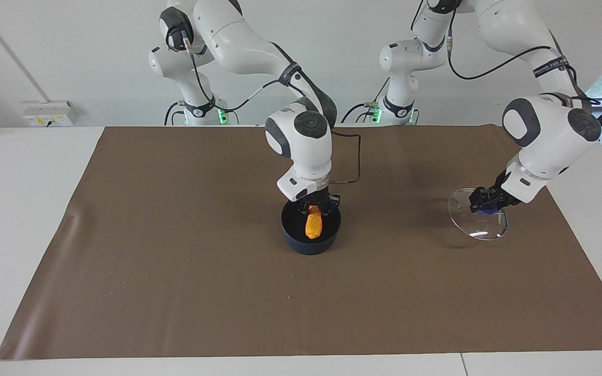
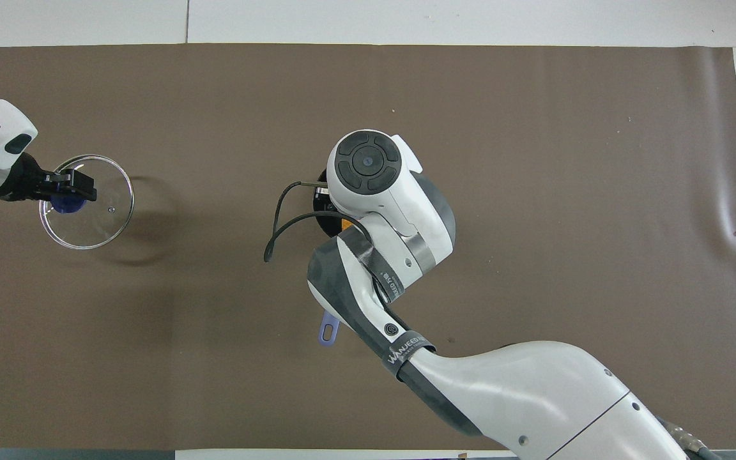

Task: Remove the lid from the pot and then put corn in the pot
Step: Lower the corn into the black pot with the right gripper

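Right gripper clamps light, stiff, bumpy corn by its end, seemingly inside pot; left gripper pinches fragile lid by its knob

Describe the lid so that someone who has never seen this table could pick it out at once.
Start at the brown mat and go toward the left arm's end of the table, away from the pot at mid-mat. There the left gripper holds a tilted disc by its blue knob: the lid. It is the only clear glass thing in the scene.
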{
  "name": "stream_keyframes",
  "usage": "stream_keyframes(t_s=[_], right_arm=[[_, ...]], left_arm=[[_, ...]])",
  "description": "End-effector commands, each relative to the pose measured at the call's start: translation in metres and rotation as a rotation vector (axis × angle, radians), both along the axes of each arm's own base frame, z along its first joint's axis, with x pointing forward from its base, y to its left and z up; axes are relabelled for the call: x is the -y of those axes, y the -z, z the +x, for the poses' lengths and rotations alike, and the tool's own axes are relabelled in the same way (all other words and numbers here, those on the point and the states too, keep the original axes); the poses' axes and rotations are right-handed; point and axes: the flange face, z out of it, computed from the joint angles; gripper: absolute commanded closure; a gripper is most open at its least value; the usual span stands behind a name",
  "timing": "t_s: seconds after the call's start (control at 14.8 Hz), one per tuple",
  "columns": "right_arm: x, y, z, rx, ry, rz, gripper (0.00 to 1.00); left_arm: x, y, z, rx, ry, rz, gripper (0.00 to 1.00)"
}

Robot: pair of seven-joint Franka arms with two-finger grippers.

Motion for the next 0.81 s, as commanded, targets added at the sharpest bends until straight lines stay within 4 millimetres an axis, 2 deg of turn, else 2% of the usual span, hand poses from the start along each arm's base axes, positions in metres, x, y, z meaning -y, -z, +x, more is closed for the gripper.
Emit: stream_keyframes(t_s=[0.0,0.07,0.13,0.2,0.27,0.47,0.54,0.61,0.74], right_arm=[[0.012,-0.001,-0.003,0.002,0.028,0.011,1.0],[0.012,-0.001,-0.003,-0.002,0.027,0.008,0.84],[0.014,-0.005,0.0,0.003,0.027,0.005,0.01],[0.016,-0.01,0.003,0.011,0.024,-0.005,0.0],[0.018,-0.027,0.011,0.032,0.017,-0.022,0.0],[0.048,-0.058,0.031,0.038,0.025,-0.05,0.0],[0.066,-0.081,0.035,0.051,-0.004,-0.053,0.0],[0.091,-0.096,0.041,0.05,-0.032,-0.061,0.0],[0.164,-0.131,0.053,0.018,-0.123,-0.094,0.0]], left_arm=[[-0.008,0.006,-0.027,0.034,0.012,0.036,0.98],[-0.011,0.013,-0.031,0.022,0.027,0.06,0.98],[-0.011,0.019,-0.033,0.026,0.025,0.064,0.98],[-0.011,0.023,-0.036,0.024,0.025,0.065,0.98],[-0.011,0.027,-0.039,0.015,0.027,0.066,0.98],[-0.015,0.043,-0.045,0.0,0.018,0.064,0.98],[-0.015,0.05,-0.048,0.002,0.014,0.065,0.98],[-0.016,0.056,-0.051,-0.002,0.011,0.064,0.98],[-0.019,0.061,-0.055,0.001,0.001,0.065,0.98]])
